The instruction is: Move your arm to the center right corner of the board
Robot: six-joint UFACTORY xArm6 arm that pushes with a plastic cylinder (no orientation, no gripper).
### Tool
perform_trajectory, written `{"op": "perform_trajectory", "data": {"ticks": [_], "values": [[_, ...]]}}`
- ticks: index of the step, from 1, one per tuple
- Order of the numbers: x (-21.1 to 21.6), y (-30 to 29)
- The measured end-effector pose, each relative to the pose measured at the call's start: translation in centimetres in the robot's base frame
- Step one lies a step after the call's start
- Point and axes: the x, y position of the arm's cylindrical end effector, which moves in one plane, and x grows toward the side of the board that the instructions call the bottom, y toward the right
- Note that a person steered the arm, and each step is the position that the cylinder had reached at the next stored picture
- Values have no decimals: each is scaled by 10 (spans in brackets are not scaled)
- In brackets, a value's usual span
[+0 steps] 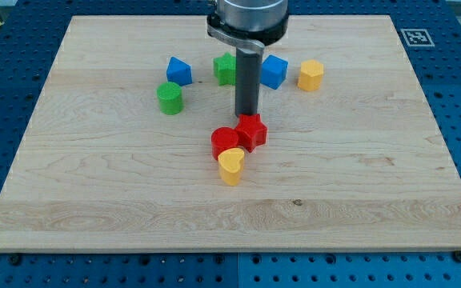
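At board centre, just above the red pair, my tip [246,114] sat on the wood, rod upright, arm housing entering from 12 o'clock. No gripper on this rig, only the bare rod, so nothing opened or closed and nothing was held; the tip pressed no block that I could confirm, though it stood just beside the red star-like block [252,130], on that block's 12 o'clock side, contact not clear.

Target was the middle of the right edge of the board [442,136]. From the tip that lay at 3 o'clock, well apart, nearly level with the tip's own row. Judged move: a straight slide toward 3 o'clock.

Blocks relative to the tip:
- red cylinder [225,142] at about 7 o'clock, touching the red star-like block
- yellow heart [231,166] at 6 o'clock, just below the cylinder, touching it
- green block [226,69] at 11 o'clock, partly hidden by the rod, shape unclear
- blue block [275,71] at 1 o'clock, just beside the rod
- yellow block [311,75] at 2 o'clock, shape hexagonal
- blue block [178,71] and green cylinder [170,98] at 10 o'clock, apart

Lane toward 3 o'clock looked free of blocks; the yellow block sat above that line. Risk judged low, only a nudge of the red star-like block on departure.
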Motion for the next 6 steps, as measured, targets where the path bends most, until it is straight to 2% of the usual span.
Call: {"op": "perform_trajectory", "data": {"ticks": [1, 2, 3, 5, 6], "values": [[-32, -2], [-39, -2], [-38, 3], [-34, 49], [-11, 57]]}}
